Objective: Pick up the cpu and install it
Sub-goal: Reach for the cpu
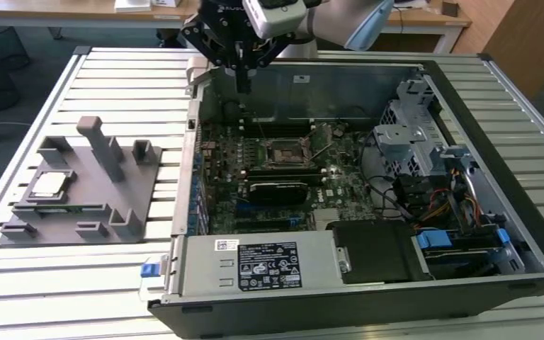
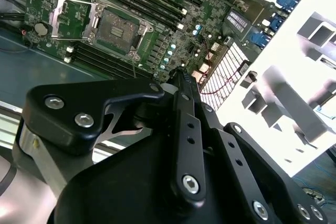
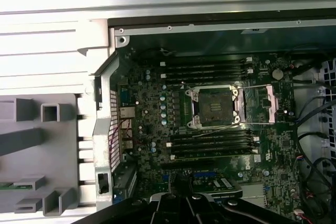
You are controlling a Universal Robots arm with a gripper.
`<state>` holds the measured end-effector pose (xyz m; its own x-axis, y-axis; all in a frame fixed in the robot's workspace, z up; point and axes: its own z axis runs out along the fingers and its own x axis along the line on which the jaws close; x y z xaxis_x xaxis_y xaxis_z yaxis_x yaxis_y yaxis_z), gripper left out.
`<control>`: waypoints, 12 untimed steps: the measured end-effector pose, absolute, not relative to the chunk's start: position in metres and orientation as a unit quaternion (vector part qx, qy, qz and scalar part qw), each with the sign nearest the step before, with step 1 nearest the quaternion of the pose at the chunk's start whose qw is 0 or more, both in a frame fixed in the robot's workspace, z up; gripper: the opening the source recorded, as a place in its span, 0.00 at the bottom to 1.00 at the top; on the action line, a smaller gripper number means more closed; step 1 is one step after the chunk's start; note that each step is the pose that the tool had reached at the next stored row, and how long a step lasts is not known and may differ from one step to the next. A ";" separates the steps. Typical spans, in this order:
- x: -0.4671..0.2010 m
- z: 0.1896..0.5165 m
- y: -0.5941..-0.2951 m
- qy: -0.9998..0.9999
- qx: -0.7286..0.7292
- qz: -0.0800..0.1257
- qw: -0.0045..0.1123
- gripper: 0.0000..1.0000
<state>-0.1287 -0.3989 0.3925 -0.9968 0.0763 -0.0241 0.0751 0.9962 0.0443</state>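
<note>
The cpu (image 1: 48,185), a small silvery square chip with a pale edge, lies flat on the grey plastic fixture (image 1: 83,191) at the exterior view's left, outside the computer case. My gripper (image 1: 243,83) hangs over the case's far left corner, well away from the cpu, its thin fingers together and pointing down with nothing between them. On the green motherboard, the empty black socket (image 1: 285,151) has its metal cover (image 3: 270,100) swung open. The socket (image 3: 212,107) appears in both wrist views (image 2: 116,29).
The open computer case (image 1: 499,234) stands on a slatted metal table (image 1: 83,85). Inside are a drive cage (image 1: 414,134), loose cables (image 1: 442,205) and a power supply (image 1: 263,265). The fixture carries upright posts (image 1: 97,145). Memory slots (image 3: 210,69) flank the socket.
</note>
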 end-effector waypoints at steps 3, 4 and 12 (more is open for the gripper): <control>-0.130 0.392 -0.399 0.999 0.038 0.022 0.013 0.11; -0.130 0.392 -0.399 0.999 0.038 0.022 0.013 0.11; -0.132 0.392 -0.399 0.999 0.038 0.022 0.013 0.11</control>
<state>-0.1325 -0.3989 0.3921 -0.9968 0.0762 -0.0240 0.0751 0.9962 0.0443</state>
